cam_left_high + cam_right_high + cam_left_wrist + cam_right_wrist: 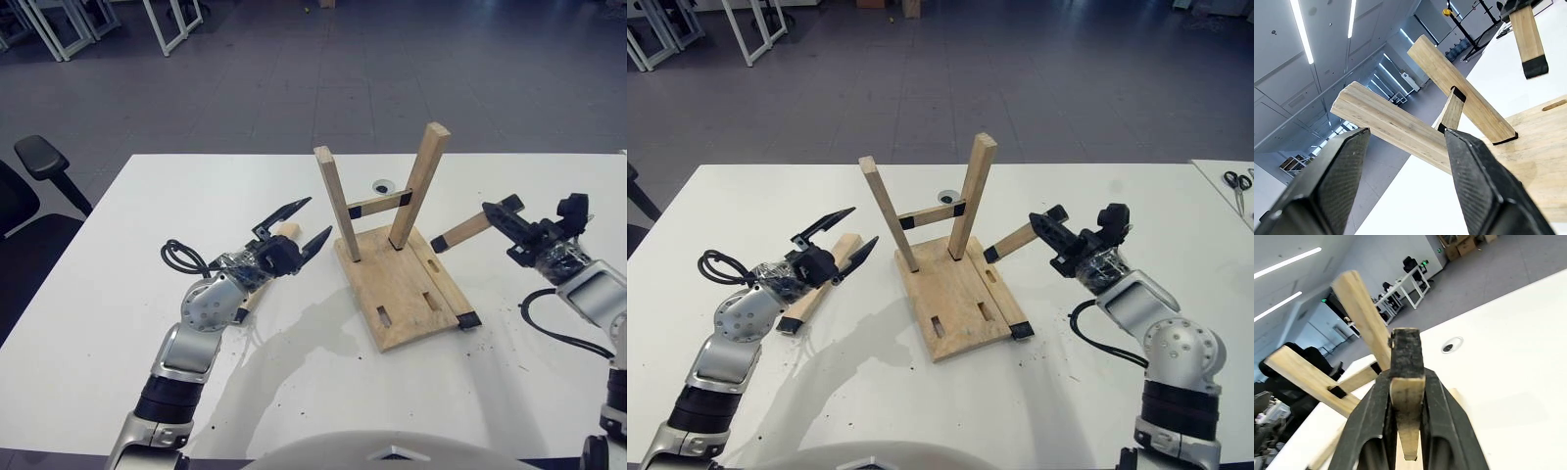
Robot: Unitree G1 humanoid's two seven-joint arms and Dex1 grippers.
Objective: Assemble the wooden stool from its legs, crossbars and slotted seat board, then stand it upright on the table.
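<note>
The slotted seat board lies flat at the table's centre. Two legs stand up from its far end, joined by a crossbar. My right gripper is shut on another crossbar with two black ends. It holds that crossbar slanted just off the board's right edge, as the right wrist view shows. My left gripper stands open left of the board, above a loose wooden piece lying on the table. Its fingers frame the standing legs.
A round cable hole sits in the table behind the stool. Open slots show at the board's near end. An office chair stands off the table's left edge. Scissors lie on a neighbouring table at right.
</note>
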